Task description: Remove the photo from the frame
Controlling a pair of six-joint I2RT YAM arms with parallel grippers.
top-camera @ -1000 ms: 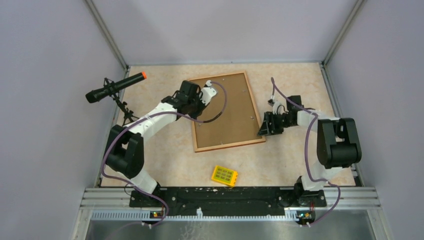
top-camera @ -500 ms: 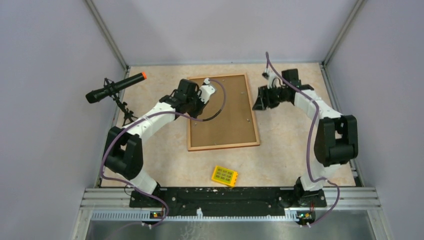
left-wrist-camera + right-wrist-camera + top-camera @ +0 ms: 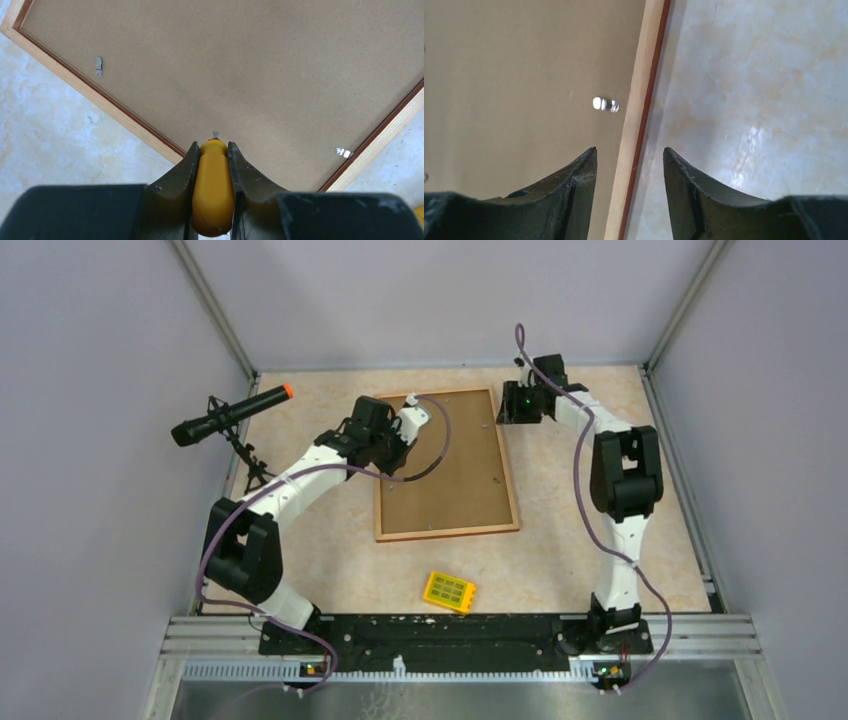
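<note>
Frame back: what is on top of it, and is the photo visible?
Small metal clips sit on the fibreboard back; a yellow-handled tool in the left fingers points at it. The photo is covered, not visible.

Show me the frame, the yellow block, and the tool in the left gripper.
frame (image 3: pixel 465 480), top view, bare brown back.
yellow block (image 3: pixel 449 591), top view, its centre.
yellow-handled tool (image 3: pixel 212 190), left wrist view, its handle.

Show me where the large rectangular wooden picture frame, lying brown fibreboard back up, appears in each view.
Top external: frame near the picture's middle.
Left wrist: fills upper picture, one corner pointing at the left gripper.
Right wrist: left half; edge runs up through the open right gripper.
Shared landmark: light wood rim edged reddish-brown.
</note>
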